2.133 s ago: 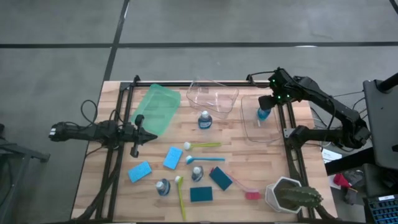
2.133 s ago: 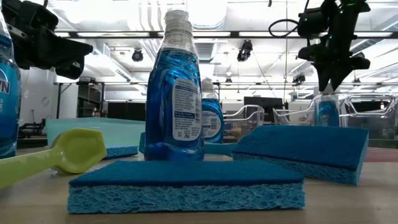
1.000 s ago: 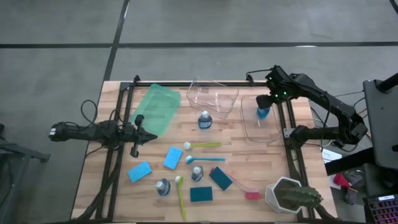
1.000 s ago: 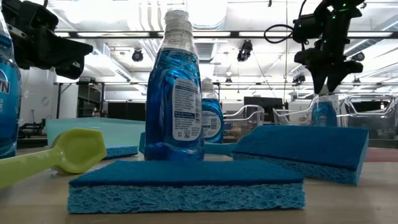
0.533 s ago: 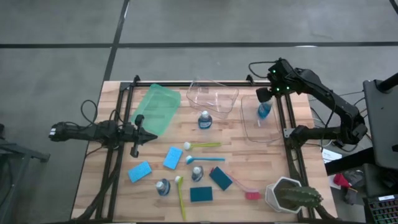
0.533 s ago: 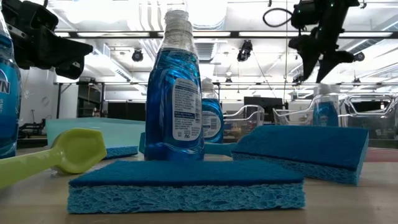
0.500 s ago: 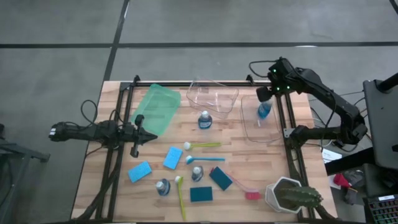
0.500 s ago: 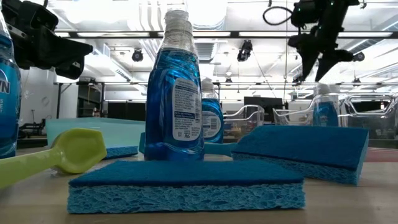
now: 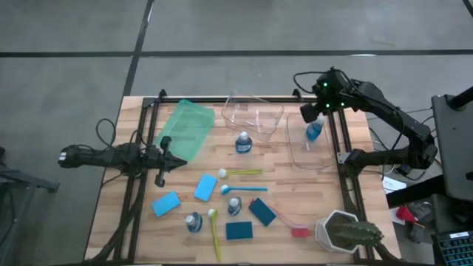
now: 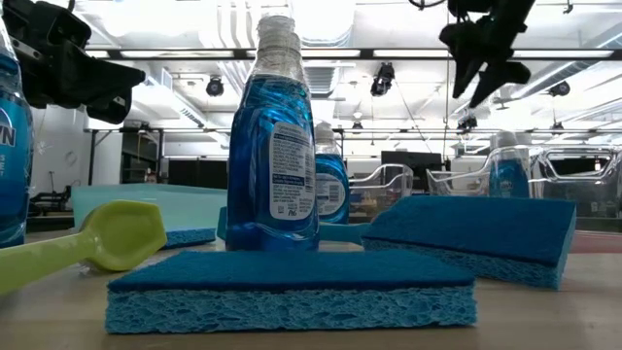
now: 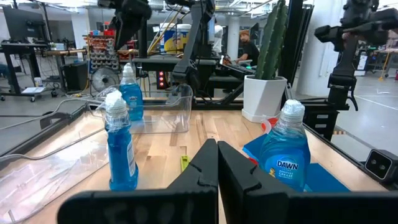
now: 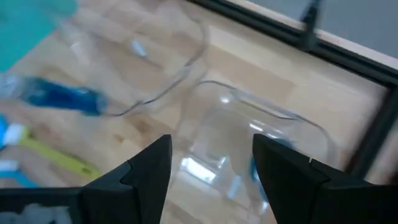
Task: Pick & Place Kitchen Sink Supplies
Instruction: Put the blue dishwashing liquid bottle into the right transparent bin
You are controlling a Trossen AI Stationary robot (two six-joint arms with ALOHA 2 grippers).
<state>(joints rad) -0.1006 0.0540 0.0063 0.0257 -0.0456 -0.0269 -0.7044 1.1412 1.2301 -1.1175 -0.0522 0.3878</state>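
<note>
A small blue-liquid bottle [image 9: 314,131] stands upright on its base in the right clear bin [image 9: 319,157]. My right gripper [image 9: 309,112] hangs open in the air above that bin's far left corner, clear of the bottle; in the low view my right gripper [image 10: 471,89] is up high. Another bottle [image 9: 243,142] stands mid-table, and two more [image 9: 194,221] [image 9: 234,206] stand near the front. Light-blue sponges [image 9: 166,203] [image 9: 205,187], teal sponges [image 9: 261,211] [image 9: 238,230] and brushes [image 9: 244,189] [image 9: 240,173] lie flat on the table. My left gripper [image 9: 164,159] waits shut at the left edge.
A green bin [image 9: 185,129] lies at the far left and a second clear bin [image 9: 253,114] at the far middle. A cactus in a white pot [image 9: 344,231] stands at the near right corner. Black frame rails [image 9: 341,159] run along the table's sides.
My right gripper has risen from just above the bottle's cap and drifted toward the table's left, tipping as it went. The bottle stays standing in the right clear bin.
</note>
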